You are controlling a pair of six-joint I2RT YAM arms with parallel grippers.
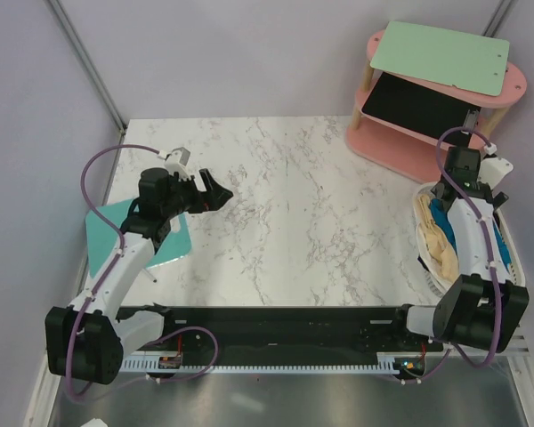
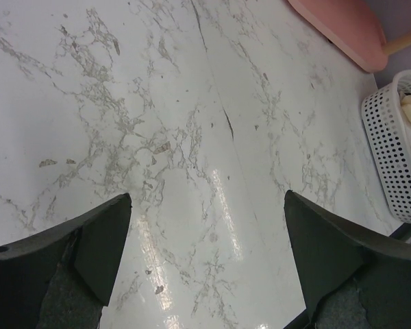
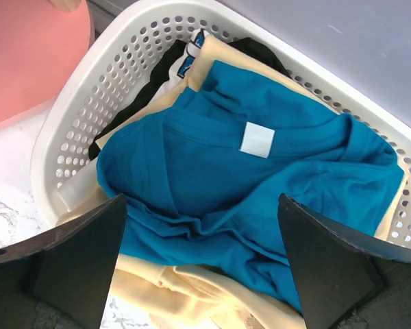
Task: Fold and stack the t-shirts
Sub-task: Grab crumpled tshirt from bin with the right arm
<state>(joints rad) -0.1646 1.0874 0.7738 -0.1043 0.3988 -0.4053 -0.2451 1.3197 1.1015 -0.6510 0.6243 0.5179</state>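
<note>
Teal shirt (image 3: 219, 185): crumpled on top of the pile in the basket (image 3: 89, 116), collar and white label (image 3: 257, 139) facing up.
Cream shirts (image 3: 192, 288): bunched under and beside the teal shirt in the same basket.
Dark cloth (image 3: 144, 89): at the far side of the pile; I cannot tell what it is.
Right gripper (image 3: 201, 202): jaws wide apart and empty, hanging just above the teal shirt.
Left gripper (image 2: 207, 199): jaws wide apart and empty, over the bare table (image 2: 157, 103), well apart from the basket.
Handling: probably light and limp. The shirt should sag and unroll when lifted. It looks neither fragile nor slippery, though it may drag on the cloth below.
Hold: likely best at the collar band beside the label, a thicker raised ridge that also shows which way the shirt lies.
Risk: too deep a pinch could catch a cream shirt as well.
</note>
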